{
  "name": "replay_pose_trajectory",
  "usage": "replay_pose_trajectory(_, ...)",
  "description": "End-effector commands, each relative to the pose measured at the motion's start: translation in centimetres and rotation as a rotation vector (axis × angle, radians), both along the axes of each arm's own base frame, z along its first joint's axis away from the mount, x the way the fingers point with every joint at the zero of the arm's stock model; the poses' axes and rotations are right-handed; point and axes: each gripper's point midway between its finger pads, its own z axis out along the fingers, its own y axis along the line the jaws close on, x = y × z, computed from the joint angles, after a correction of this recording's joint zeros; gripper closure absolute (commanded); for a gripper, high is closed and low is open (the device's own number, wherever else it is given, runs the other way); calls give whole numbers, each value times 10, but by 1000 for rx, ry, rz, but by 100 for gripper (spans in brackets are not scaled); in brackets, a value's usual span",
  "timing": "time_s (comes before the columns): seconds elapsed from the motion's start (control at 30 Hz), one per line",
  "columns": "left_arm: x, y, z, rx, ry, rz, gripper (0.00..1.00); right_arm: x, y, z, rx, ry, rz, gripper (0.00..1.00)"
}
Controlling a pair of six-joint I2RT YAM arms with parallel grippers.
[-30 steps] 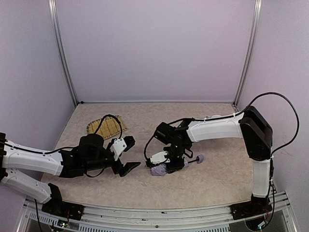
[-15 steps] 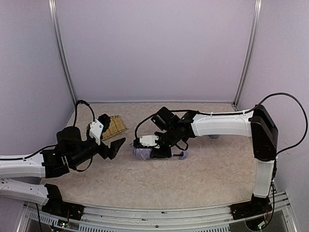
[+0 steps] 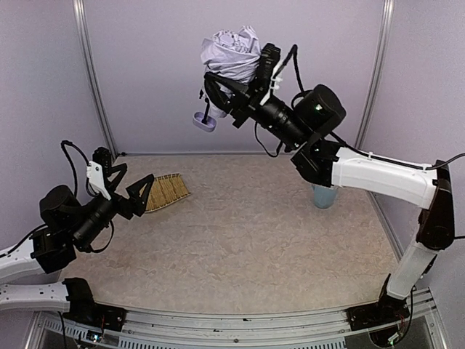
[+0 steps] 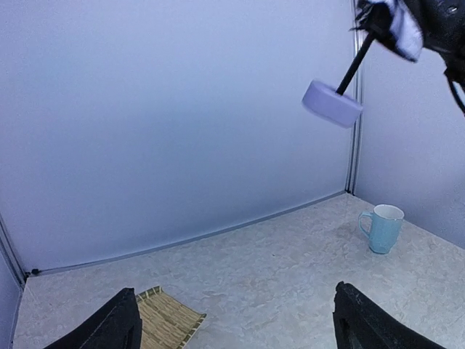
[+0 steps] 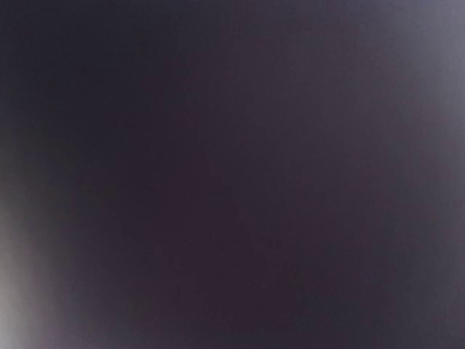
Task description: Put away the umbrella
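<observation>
Found right gripper [image 3: 234,89] clamped on the umbrella [image 3: 231,52], gripping low on the bunched lavender canopy. Got nothing from the right wrist view: all dark, probably smothered by fabric. Logged the umbrella high above the table [image 3: 247,247], up by the back wall [image 3: 145,73], well apart from everything below. Read the long axis as steeply tilted, close to upright: canopy bundle on top, thin black shaft [image 4: 356,64] running down toward the left arm's side, handle knob [image 3: 204,121] at the low end, pointing down. Confirmed the same from the left wrist view: knob overhead, shaft slanting up to the right. Saw left gripper [image 3: 134,190] spread wide, holding nothing, well above the left side of the table and angled up toward the knob. Noted bamboo mat [image 3: 166,190] near it and blue mug [image 3: 323,196] at the right rear of the table. Judged the step as mid-carry, with the umbrella collapsed and airborne, not yet stowed. Couldn't spot a stand or bin, so couldn't tell the drop spot. Guessed the next move called for either a handover by the knob to the spread left jaws or a controlled descent, clamp tight against slipping or unfurling of loose fabric.
</observation>
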Motion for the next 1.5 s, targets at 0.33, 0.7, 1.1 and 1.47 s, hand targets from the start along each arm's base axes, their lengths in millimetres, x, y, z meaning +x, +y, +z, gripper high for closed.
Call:
replay_pose_trajectory(0.33,18,-23,-50,98,125,-36,12,-32,-25,-472,-504,674,-140,100)
replay_pose_trajectory(0.7,26,-48,-62,140,155,-105,12,-25,-5,-316,-379,388,-119,100)
replay_pose_trajectory(1.1,15,-66,-59,156,149,-225,11,-38,0,-221,-492,571,41,100)
replay_pose_trajectory(1.47,16,-73,-80,175,221,-243,9,-50,-18,-341,-600,1384,263,100)
